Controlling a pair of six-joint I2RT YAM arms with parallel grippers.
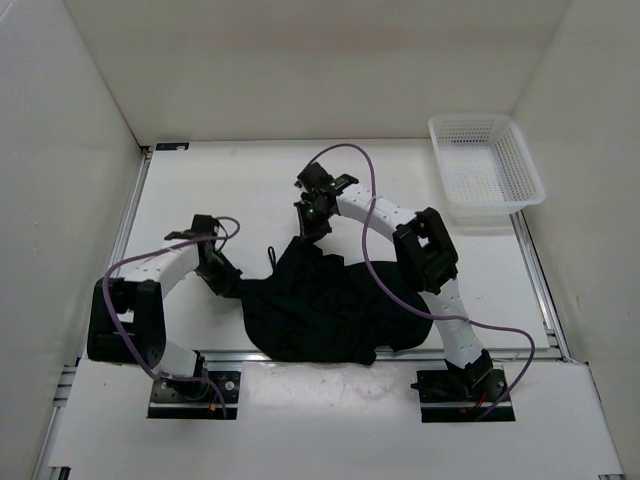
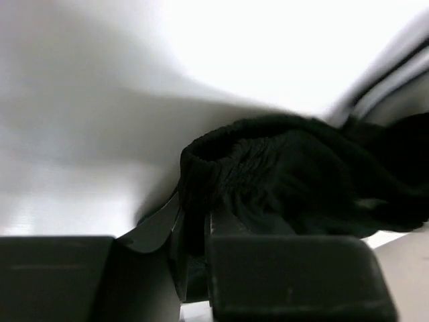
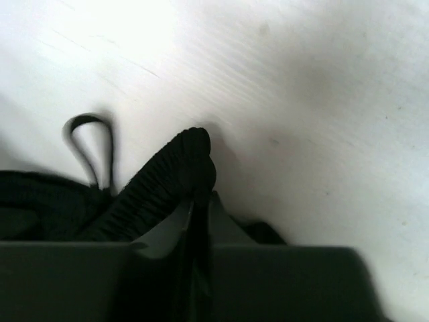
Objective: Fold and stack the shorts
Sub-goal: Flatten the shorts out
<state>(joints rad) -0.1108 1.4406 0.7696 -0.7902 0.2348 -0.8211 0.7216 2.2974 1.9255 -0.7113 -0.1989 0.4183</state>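
My left end effector (image 1: 224, 280) and right end effector (image 1: 309, 231) each clamp the waistband (image 2: 248, 157) stretched between them; the shorts (image 1: 320, 310) lie bunched nearer.

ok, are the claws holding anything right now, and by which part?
Both hold the shorts. The left claw pinches the gathered waistband. The right claw pinches the waistband edge beside the drawstring loop.
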